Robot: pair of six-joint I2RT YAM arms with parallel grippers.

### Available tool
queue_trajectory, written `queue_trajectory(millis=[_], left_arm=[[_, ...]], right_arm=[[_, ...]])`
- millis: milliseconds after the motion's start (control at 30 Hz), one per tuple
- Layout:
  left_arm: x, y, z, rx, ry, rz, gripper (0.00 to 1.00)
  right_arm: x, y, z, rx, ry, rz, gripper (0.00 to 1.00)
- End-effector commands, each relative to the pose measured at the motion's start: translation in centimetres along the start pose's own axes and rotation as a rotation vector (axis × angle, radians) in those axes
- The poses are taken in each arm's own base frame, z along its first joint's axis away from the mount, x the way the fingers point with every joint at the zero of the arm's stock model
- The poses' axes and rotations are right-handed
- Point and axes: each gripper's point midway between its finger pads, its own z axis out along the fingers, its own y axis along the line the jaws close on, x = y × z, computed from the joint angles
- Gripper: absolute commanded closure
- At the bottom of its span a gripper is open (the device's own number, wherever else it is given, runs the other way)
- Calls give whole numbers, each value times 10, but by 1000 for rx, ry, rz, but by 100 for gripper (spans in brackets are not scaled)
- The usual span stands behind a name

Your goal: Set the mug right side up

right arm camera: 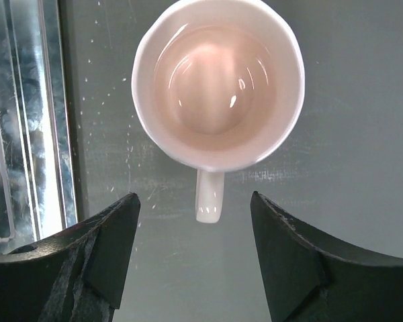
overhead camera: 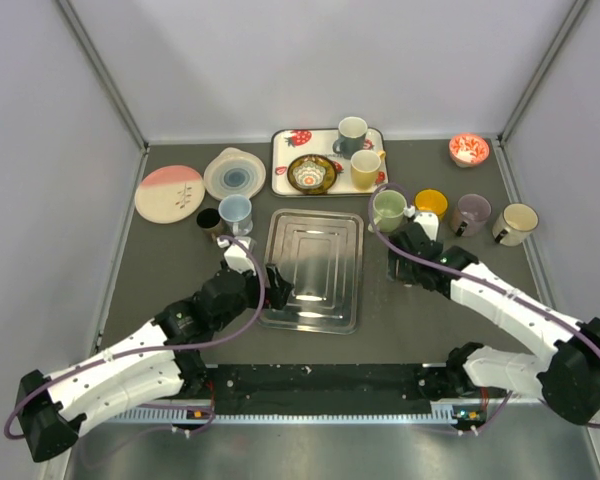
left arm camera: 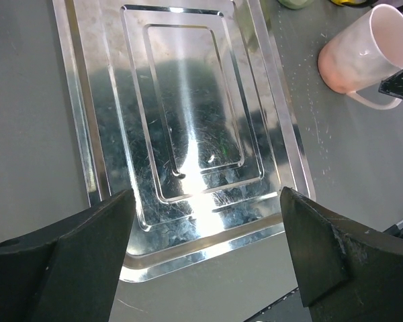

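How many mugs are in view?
9: grey mug, pale-yellow mug on the strawberry tray; dark mug, blue mug left; green mug, orange mug, purple mug, cream mug right; pink mug below the right fingers. Arms may hide more.

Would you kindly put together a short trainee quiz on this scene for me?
1. True or false: the pale pink ceramic mug beside the silver metal tray stands with its opening upward.
2. The right gripper is: A) shut on the mug; B) open, holding nothing; C) shut on the tray.
3. Fill in: the left gripper hovers open over the ____.
Key: 1 true; 2 B; 3 tray.
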Motion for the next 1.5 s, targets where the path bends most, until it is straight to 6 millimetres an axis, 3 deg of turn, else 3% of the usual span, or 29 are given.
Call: queue_trajectory(millis=[0,900,1300,1467], left_arm=[[-9,-8,-1,38,-47,-50,7],[9,-7,7,43,10,-63,11],[15,-9,8,59,24,-75,14],[16,-10,9,63,29,-75,14]], right_arm=[[-9,5,10,-10,-16,55,33],[-4,-7,40,18,31,80,52],[-8,-6,41,16,21,82,67],[-7,-7,38,9,15,85,81]])
